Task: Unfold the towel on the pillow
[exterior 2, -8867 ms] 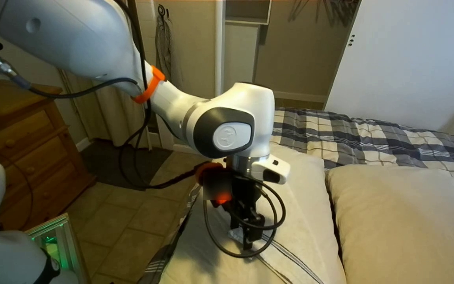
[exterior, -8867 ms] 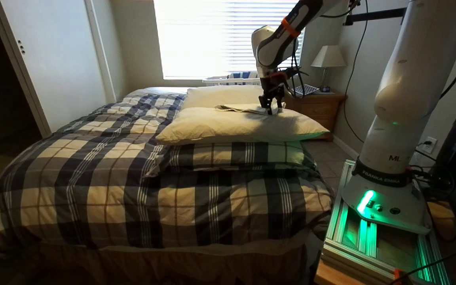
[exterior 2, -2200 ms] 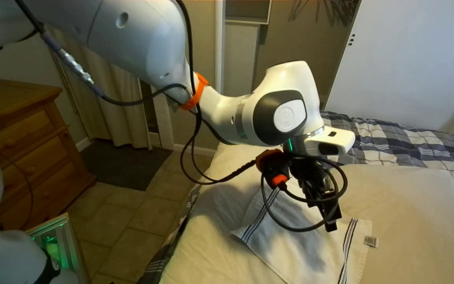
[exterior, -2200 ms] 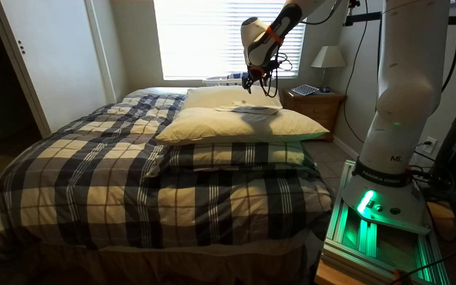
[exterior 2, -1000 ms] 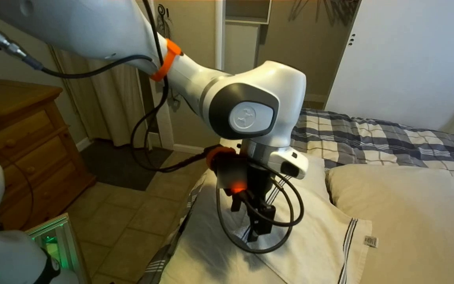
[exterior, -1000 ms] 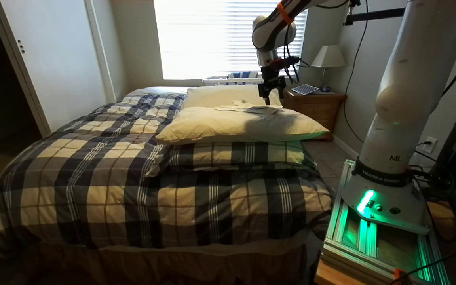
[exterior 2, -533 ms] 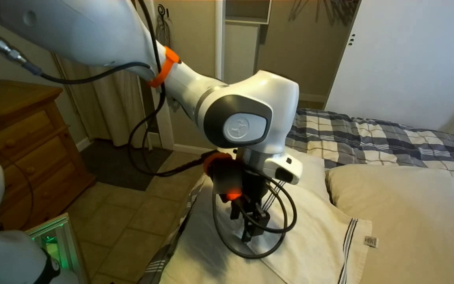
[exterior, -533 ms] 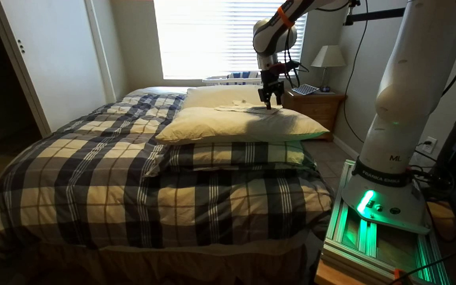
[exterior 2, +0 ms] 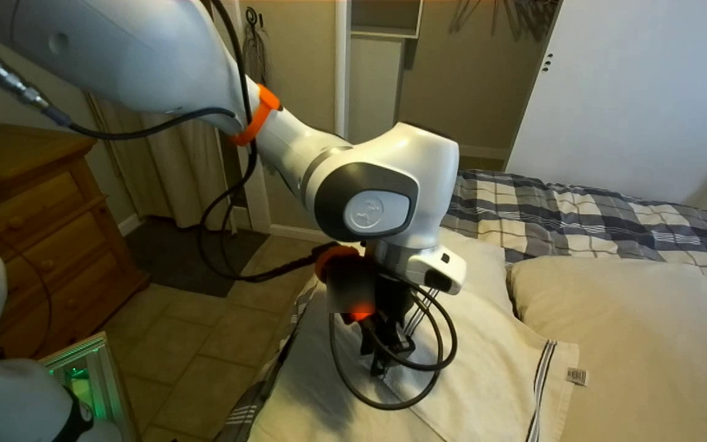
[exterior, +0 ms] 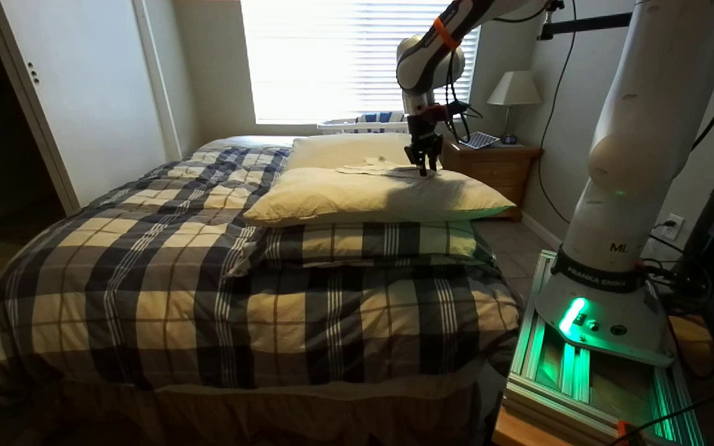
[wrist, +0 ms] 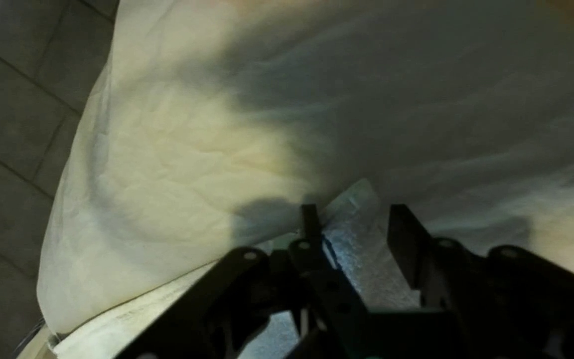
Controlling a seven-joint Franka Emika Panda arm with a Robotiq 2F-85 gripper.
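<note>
Over the towel — fingers apart.

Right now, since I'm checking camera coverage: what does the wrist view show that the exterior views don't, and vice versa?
Only the wrist view: a clear look at the towel corner, seen between the parted fingers of the gripper.

Only the exterior views: the lamp and the bright window in an exterior view, and the small tag by the striped end of the towel in an exterior view.

Shared: the towel, the pillow and the gripper.
</note>
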